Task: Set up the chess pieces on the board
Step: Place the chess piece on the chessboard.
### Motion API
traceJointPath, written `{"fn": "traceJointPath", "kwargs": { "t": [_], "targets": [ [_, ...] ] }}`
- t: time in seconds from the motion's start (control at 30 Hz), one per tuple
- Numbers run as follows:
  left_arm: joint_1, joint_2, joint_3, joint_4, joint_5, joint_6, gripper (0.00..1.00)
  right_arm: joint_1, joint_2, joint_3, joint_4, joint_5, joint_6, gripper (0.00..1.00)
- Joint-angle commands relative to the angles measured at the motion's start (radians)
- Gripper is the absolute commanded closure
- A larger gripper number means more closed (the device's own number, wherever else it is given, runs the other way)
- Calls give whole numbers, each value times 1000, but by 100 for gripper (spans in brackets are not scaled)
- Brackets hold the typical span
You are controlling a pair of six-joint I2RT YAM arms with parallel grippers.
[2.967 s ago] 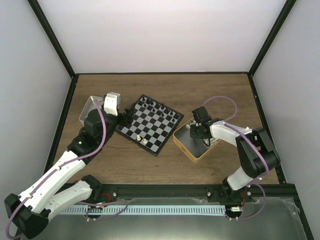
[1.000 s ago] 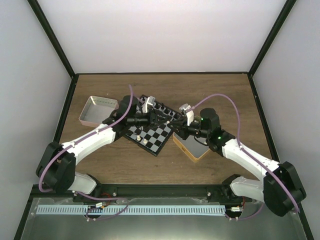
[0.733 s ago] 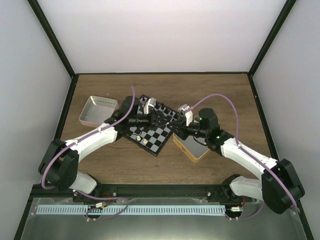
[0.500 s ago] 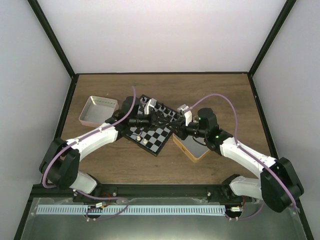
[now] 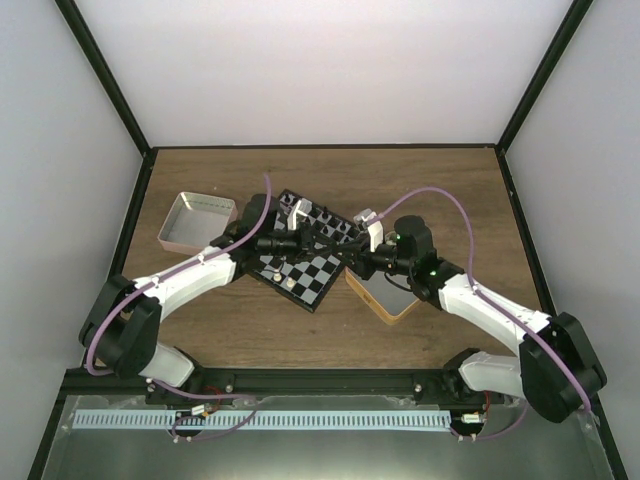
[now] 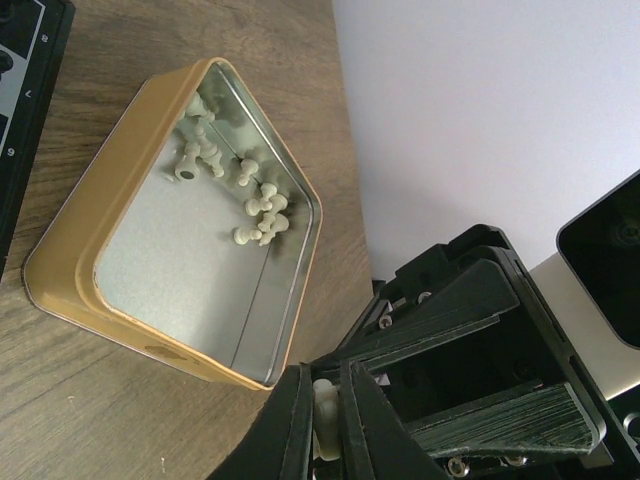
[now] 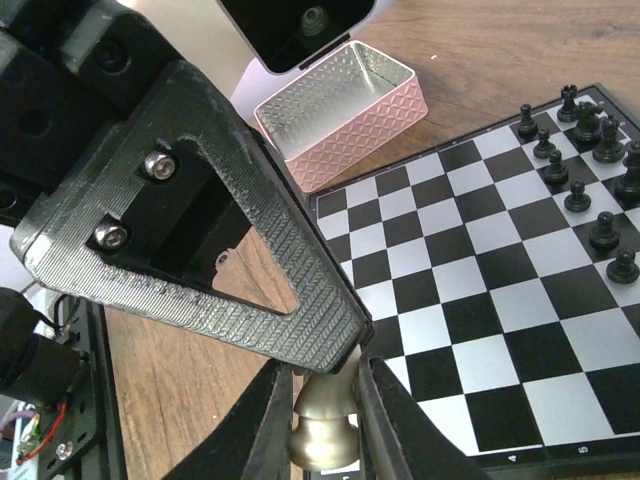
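Out at 9 o'clock from the board sits the pink tin (image 5: 195, 225) on the wooden worktop (image 5: 440, 190). The left arm reaches in from there. The left gripper (image 6: 325, 395) is clamped right down, with a cream chess piece (image 7: 322, 435) pinched between its fingers.

On to the chessboard (image 5: 310, 275), lying as a diamond mid-worktop. Black pieces (image 5: 325, 222) line its 1 o'clock edge. Two cream pieces (image 5: 283, 279) stand near the 7 o'clock edge, and the squares between show bare.

Now the meeting point, over the board's 3 o'clock edge, where both arms come nose to nose. The right gripper (image 7: 325, 400) has its fingers set narrow, and the very same cream piece is between them. In the right wrist view the piece's broad base sits between the right fingers, and the left gripper's ribbed finger meets its narrow end. So it is one piece with two grips on it. The left wrist view shows it as a pale sliver between the dark fingers, with the right gripper's black body close against them.

At 4 o'clock from the board, touching or just beside its rim, lies the gold tin (image 5: 392, 312). Loose cream pieces (image 6: 260, 215) are bunched along one inner wall, a few lying on their sides. The rest of the tin's silver floor is bare.
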Motion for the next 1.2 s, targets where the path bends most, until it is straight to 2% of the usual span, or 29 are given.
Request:
{"fn": "traceJointPath", "kwargs": {
  "t": [0.0,0.17,0.23,0.4,0.57,0.63,0.73,0.93,1.17],
  "targets": [
    [-3,-20,2,7,23,26,96,7,3,51,17,21,27,80],
    [4,-39,50,-149,-90,156,96,6,-33,48,-23,90,54,53],
    [6,-52,63,-231,-188,233,96,6,-69,37,-30,139,76,47],
    [6,-123,49,-400,-580,407,96,6,-162,-5,-69,344,160,46],
    [6,-210,-45,-454,-1003,423,96,7,-196,-28,-113,435,188,46],
    [7,-237,-83,-452,-1099,406,96,7,-194,-30,-117,438,192,46],
    [24,-243,-125,-410,-1135,411,96,6,-181,-28,-117,445,201,46],
    [106,-145,-135,-354,-1021,432,96,6,-154,-22,-113,442,214,46],
    [143,-99,-180,-287,-1013,394,96,6,-152,-23,-126,458,217,46]
  ]
}}
